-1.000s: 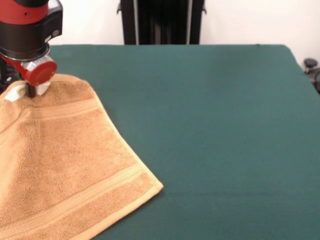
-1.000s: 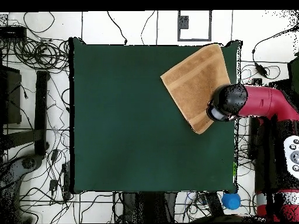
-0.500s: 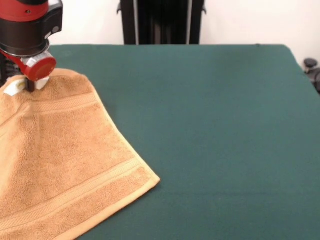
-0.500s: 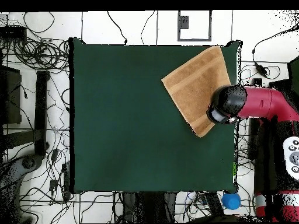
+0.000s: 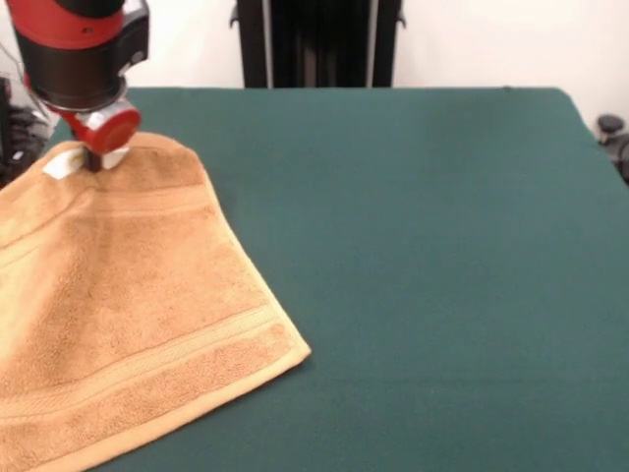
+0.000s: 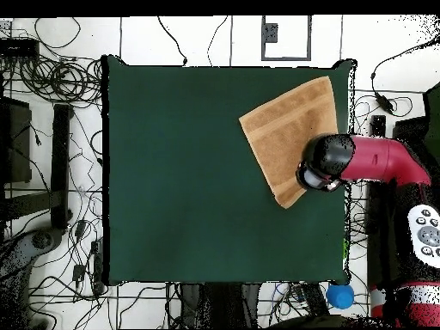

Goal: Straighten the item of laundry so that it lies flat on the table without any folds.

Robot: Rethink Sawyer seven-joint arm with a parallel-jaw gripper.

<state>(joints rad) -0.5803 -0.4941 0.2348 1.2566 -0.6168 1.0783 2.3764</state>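
Note:
The item of laundry (image 5: 128, 315), an orange-tan towel with woven border bands, lies on the left part of the green table (image 5: 423, 246). It runs off the picture's left and bottom edges. My gripper (image 5: 94, 161) stands at the towel's far edge, shut on the cloth beside a small white label (image 5: 62, 166). In the overhead view the towel (image 6: 288, 129) lies askew near the table's (image 6: 189, 189) top right corner. There the arm's red and black head (image 6: 325, 163) covers the gripper and the held edge.
The towel's side lies close to the table's right edge (image 6: 347, 155) in the overhead view. Cables (image 6: 51, 86) cover the floor around the table. A blue object (image 6: 339, 296) sits off the bottom right corner. A black post (image 5: 314, 44) stands behind the table.
The gripper has moved right in the front view, taking the towel's far edge with it. The towel has swung round slightly and its near corner has shifted.

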